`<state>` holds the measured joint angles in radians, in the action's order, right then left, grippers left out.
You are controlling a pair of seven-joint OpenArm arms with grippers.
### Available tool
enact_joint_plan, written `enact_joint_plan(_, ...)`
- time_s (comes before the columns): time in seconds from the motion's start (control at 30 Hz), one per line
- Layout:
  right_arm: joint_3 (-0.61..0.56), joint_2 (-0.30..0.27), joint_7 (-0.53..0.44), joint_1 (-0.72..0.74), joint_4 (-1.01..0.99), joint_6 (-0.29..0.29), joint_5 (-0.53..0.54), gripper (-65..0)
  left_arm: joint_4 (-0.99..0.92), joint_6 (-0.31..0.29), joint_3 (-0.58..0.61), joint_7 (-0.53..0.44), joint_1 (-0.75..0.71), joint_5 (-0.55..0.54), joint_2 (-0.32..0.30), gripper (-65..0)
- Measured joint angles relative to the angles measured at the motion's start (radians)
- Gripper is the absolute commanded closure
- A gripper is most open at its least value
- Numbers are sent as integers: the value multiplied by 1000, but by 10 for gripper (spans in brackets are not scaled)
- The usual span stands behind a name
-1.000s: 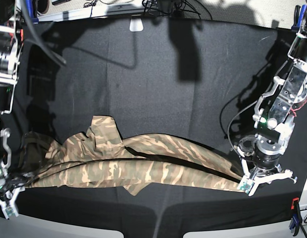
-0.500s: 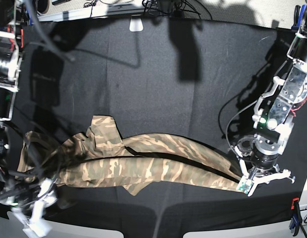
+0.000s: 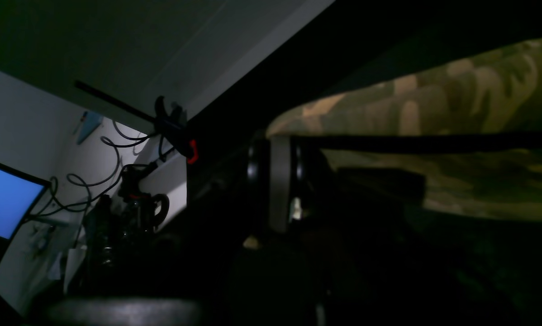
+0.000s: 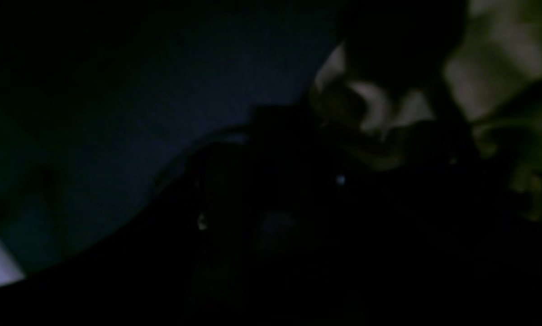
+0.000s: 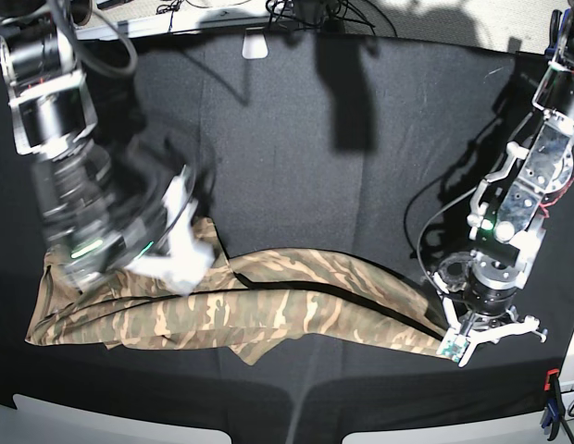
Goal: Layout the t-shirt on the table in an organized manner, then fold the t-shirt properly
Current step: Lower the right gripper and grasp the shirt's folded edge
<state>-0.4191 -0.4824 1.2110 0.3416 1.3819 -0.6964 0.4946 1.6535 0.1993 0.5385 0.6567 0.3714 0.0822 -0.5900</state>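
Observation:
The camouflage t-shirt point(image 5: 268, 310) lies stretched in a long twisted band across the near part of the table point(image 5: 315, 139). Its left end lies flat on the black cloth. My left gripper point(image 5: 451, 344) is shut on the shirt's right end and holds it well above the table. In the left wrist view the t-shirt point(image 3: 434, 108) runs away to the right from the fingers point(image 3: 280, 181). My right gripper point(image 5: 183, 236) is motion-blurred over the shirt's raised left part, and its white fingers look spread apart. The right wrist view is very dark, with t-shirt point(image 4: 501, 59) folds close at its upper right.
A white object point(image 5: 255, 46) sits at the table's far edge, with cables behind it. A blue and orange clamp point(image 5: 549, 407) grips the near right corner. The left wrist view shows another clamp point(image 3: 180, 136) on the table edge and a lit monitor point(image 3: 4, 203) beyond.
My right arm swung from the near left corner up over the shirt's left part. The shirt's left end dropped flat. The left gripper stayed on the right end.

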Motion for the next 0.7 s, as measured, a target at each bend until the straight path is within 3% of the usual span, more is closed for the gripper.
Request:
enact_joint_plan(0.17, -236, -9, -230, -45, 95, -7, -476, -235, 0, 0, 0, 1, 0, 1, 0, 0)
enact_joint_plan(0.2, -280, -9, -270, -56, 117, 21, -579, -235, 0, 0, 0, 0, 0, 1, 1, 0)
enact_joint_plan(0.3, -388, -9, -335, -92, 146, 247, -792, -235, 0, 0, 0, 1, 0, 0, 0, 0)
enact_joint_plan(0.37, -440, -10, -348, -92, 140, 346, -818, -235, 0, 0, 0, 0, 0, 1, 0, 0)
enact_joint_plan(0.5, -504, -37, -370, -100, 137, 454, -838, -235, 0, 0, 0, 1, 0, 1, 0, 0)
enact_joint_plan(0.7, -511, -67, -373, -115, 181, 476, -833, -235, 0, 0, 0, 0, 0, 1, 0, 0)
